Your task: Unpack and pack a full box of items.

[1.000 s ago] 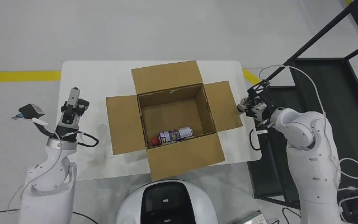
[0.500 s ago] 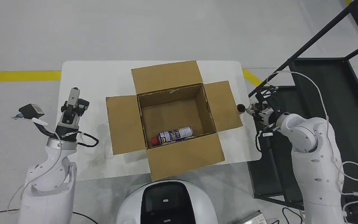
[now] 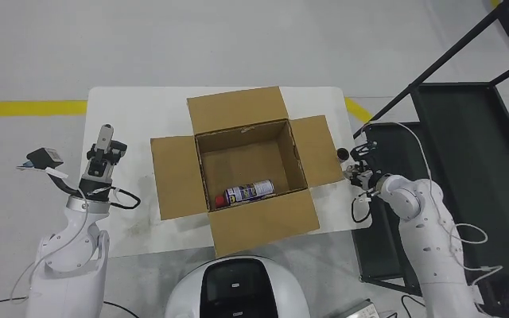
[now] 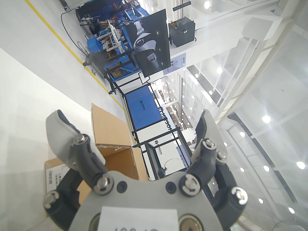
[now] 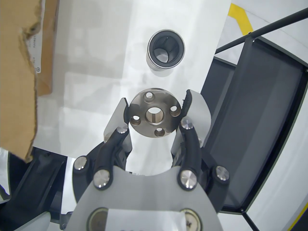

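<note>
An open cardboard box [image 3: 246, 163] stands mid-table with a spray can [image 3: 248, 191] lying on its floor near the front wall. My right gripper [image 5: 156, 102] is shut on a round metal flange [image 5: 153, 115] with several holes, just above the white table [image 3: 135, 111] by the box's right flap [image 5: 19, 49]. In the top view the right gripper [image 3: 357, 170] is near the table's right edge. A short dark-bored metal cylinder [image 5: 166, 51] stands on the table just beyond the flange, also visible from above as the cylinder [image 3: 342, 153]. My left gripper [image 4: 131, 118] is open, holds nothing and points upward at the table's left side [image 3: 106, 133].
A black metal rack [image 3: 453, 119] stands close against the table's right edge, right beside my right arm; the rack [image 5: 252, 97] has a dark shelf. The box's four flaps are folded outward. A yellow floor line [image 3: 40, 106] runs behind the table.
My right gripper has moved along the right edge toward the table's front, uncovering the cylinder beside the flap. The left arm has stayed still.
</note>
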`<state>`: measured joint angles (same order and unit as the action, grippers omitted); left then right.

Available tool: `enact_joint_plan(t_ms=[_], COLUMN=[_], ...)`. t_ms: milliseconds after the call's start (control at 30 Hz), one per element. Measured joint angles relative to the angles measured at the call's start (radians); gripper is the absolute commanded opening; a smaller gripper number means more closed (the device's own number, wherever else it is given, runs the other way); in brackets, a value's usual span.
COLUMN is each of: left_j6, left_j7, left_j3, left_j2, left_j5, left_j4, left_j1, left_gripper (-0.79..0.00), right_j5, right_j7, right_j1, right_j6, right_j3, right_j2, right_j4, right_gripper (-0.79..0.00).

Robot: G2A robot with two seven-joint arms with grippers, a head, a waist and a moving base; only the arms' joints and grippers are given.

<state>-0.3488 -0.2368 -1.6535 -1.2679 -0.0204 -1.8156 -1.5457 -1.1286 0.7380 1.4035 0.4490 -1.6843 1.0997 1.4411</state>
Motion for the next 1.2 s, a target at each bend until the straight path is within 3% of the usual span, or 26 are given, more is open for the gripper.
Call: enact_joint_plan(t_ms=[700, 800, 833, 867, 1200], left_j6=[0.0, 0.0, 0.0, 0.0, 0.0], left_j7=[0.0, 0.0, 0.0, 0.0, 0.0], left_j3=[0.0, 0.0, 0.0, 0.0, 0.0], left_j2=[0.0, 0.0, 0.0, 0.0, 0.0], left_j5=[0.0, 0.0, 0.0, 0.0, 0.0], left_j4=[0.0, 0.0, 0.0, 0.0, 0.0], left_j1=[0.0, 0.0, 0.0, 0.0, 0.0], left_gripper=[0.0, 0.0, 0.0, 0.0, 0.0], right_j5=[-0.066, -0.069, -0.069, -0.071, -0.037], right_j7=[-0.184, -0.197, -0.2, -0.203, -0.198], right_j1=[-0.212, -0.225, -0.229, -0.233, -0.245], right_j6=[-0.11, -0.12, -0.122, -0.123, -0.097], right_j3=[0.2, 0.21, 0.212, 0.215, 0.196], right_j2=[0.027, 0.029, 0.029, 0.029, 0.021], right_j4=[-0.39, -0.411, -0.416, -0.423, -0.438], right_gripper=[-0.785, -0.332, -0.058, 0.0, 0.0])
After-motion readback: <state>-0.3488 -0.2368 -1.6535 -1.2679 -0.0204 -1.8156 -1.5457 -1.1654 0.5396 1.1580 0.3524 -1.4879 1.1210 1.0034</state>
